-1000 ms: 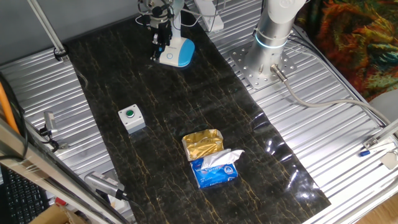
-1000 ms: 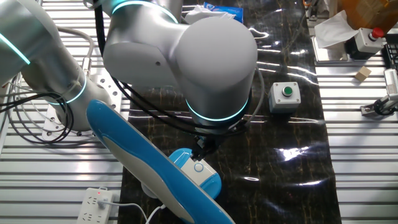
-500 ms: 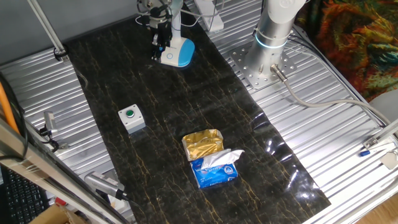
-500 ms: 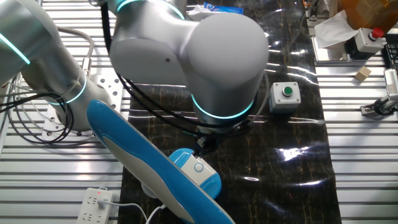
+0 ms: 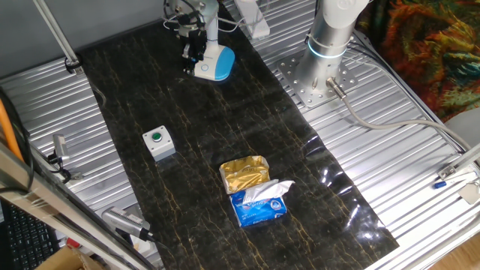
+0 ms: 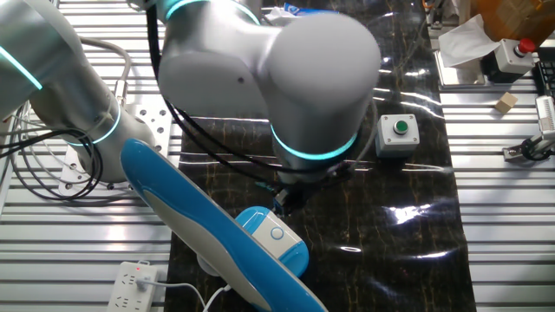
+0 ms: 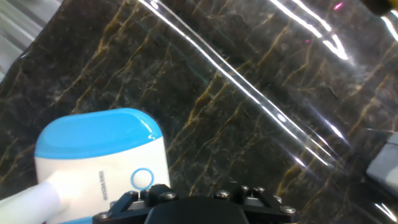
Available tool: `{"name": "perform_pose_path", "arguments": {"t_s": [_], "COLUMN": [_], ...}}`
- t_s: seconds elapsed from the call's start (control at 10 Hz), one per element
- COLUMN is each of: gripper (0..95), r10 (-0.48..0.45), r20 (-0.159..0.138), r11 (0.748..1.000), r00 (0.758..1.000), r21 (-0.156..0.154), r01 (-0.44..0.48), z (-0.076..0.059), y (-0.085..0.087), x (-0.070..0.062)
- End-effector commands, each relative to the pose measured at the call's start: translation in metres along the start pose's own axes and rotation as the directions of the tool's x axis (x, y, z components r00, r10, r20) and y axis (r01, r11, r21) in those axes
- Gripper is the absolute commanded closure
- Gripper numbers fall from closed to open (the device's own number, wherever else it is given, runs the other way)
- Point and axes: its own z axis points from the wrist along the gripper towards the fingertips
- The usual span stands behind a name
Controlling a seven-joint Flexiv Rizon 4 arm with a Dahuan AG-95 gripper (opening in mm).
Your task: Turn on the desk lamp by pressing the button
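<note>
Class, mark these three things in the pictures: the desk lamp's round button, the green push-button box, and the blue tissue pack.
desk lamp button (image 7: 142,179), hand view, centre of the blue ring on the white base.
green push-button box (image 5: 158,142), one fixed view, its top face.
blue tissue pack (image 5: 259,205), one fixed view, blue wrapper.

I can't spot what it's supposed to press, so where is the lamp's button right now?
In the hand view the ring-shaped button sits on the white centre of the desk lamp base at lower left, just beside the gripper body.
</note>
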Motion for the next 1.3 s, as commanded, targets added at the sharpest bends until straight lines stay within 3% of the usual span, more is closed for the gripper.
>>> {"name": "perform_pose_path", "arguments": {"t_s": [0.1, 0.2, 0.3, 0.4, 0.5, 0.9, 1.3], "gripper": [38.0, 38.0, 19.0, 19.0, 0.0, 0.0, 0.0], "r10": [0.010, 0.005, -0.003, -0.035, -0.044, -0.032, 0.001], "r20": [-0.009, 0.001, 0.000, 0.001, -0.002, 0.010, 0.068], "r11": [1.000, 1.000, 1.000, 0.999, 0.999, 0.999, 0.997], "r00": [1.000, 1.000, 1.000, 0.999, 0.999, 0.999, 0.998], "r21": [-0.011, -0.003, -0.004, -0.003, -0.001, -0.014, -0.072], "r01": [-0.010, -0.005, 0.003, 0.035, 0.044, 0.032, 0.004], "z": [0.002, 0.002, 0.002, 0.003, 0.004, 0.019, 0.050], "y": [-0.001, -0.001, -0.001, -0.002, -0.004, -0.016, -0.012], "x": [0.002, 0.002, 0.002, 0.003, 0.003, 0.011, 0.015]}}
